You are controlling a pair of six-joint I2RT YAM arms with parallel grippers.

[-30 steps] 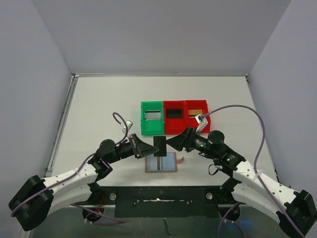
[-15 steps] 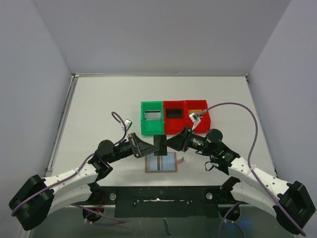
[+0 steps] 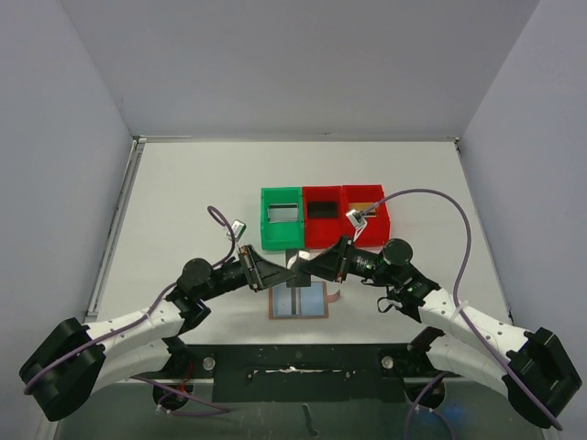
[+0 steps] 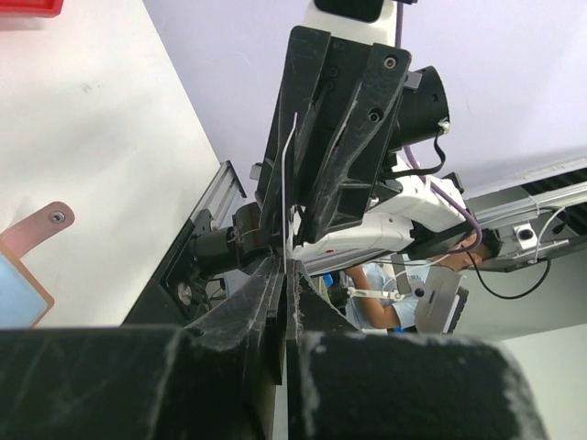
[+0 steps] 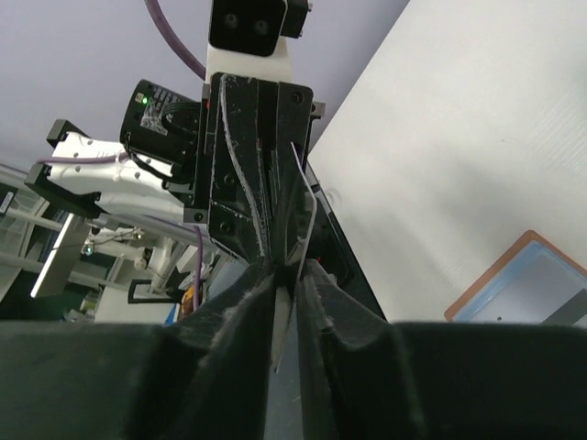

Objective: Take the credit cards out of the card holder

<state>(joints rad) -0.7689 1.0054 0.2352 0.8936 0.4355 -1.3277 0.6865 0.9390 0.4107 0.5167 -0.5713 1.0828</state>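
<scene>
1. Bridging both tools above the open card holder (image 3: pixel 298 301) on the tabletop (image 3: pixel 183 202), a dark card (image 3: pixel 295 258) hangs: left tool (image 3: pixel 278 270) clamped on it, right tool (image 3: pixel 310 266) equally near.
2. Left wrist: card edge-on, spanning straight from this tool to the right tool.
3. Right wrist: jaws stand close around it, grip cannot be told; no readable writing.

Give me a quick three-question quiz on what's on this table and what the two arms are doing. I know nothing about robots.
1. True or false: the card holder lies open on the table.
2. How many bins stand behind it, and in what colours?
3. Where is the card that the left gripper pinches?
A) flat on the table
B) in the air, with the right gripper reaching it from the other side
C) tucked in a pocket

Key: 1 true. 2 three: one green, two red. 3 B.
</scene>
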